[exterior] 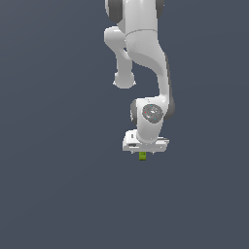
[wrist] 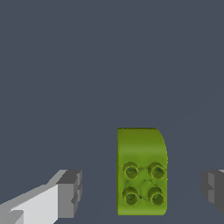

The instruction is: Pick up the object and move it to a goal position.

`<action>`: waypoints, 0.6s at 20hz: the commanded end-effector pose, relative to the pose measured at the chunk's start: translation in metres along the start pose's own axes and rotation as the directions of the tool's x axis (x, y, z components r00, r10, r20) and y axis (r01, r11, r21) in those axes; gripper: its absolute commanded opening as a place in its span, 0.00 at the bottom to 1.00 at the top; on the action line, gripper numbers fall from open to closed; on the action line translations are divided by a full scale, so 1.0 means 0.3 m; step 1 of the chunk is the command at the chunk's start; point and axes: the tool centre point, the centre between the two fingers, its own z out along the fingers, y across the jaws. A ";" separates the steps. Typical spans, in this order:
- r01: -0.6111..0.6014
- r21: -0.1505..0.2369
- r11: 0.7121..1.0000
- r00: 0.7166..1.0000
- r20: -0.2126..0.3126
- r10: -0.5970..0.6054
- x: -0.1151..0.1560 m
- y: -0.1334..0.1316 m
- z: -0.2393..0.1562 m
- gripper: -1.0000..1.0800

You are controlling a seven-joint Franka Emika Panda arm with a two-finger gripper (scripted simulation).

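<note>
The object (exterior: 142, 155) is a tiny yellow-green block that peeks out just under the white hand of the arm in the exterior view. In the wrist view the object (wrist: 141, 170) is a green brick with several round studs on top and one rounded end. It lies between the two grey fingertips (wrist: 70, 193) with clear gaps on both sides. My gripper (wrist: 142, 190) is open and straddles the block without touching it. In the exterior view the gripper (exterior: 143, 153) is mostly hidden by the hand.
A plain dark grey-blue surface (exterior: 58, 185) fills both views. The white arm (exterior: 146, 58) comes down from the top of the exterior view. No other objects show.
</note>
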 end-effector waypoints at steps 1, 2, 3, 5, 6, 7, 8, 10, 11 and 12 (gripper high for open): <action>0.000 0.000 1.000 1.000 -0.001 0.000 0.001 -0.001 0.029 0.96; -0.001 0.000 1.000 1.000 -0.001 0.001 0.002 0.000 0.034 0.96; -0.001 0.000 1.000 1.000 -0.001 0.001 0.003 0.000 0.038 0.96; -0.001 0.000 1.000 1.000 -0.001 0.001 0.005 -0.001 0.040 0.96; -0.001 0.000 1.000 1.000 -0.001 0.001 0.005 -0.001 0.040 0.00; -0.001 0.000 1.000 1.000 -0.001 0.001 0.005 -0.001 0.040 0.00; -0.001 0.000 1.000 1.000 -0.001 0.001 0.005 -0.001 0.040 0.00; -0.001 0.000 1.000 1.000 -0.001 0.001 0.005 -0.001 0.040 0.00; -0.001 0.000 1.000 1.000 -0.001 0.001 0.005 -0.001 0.040 0.00; -0.001 0.000 1.000 1.000 -0.001 0.001 0.005 -0.001 0.040 0.00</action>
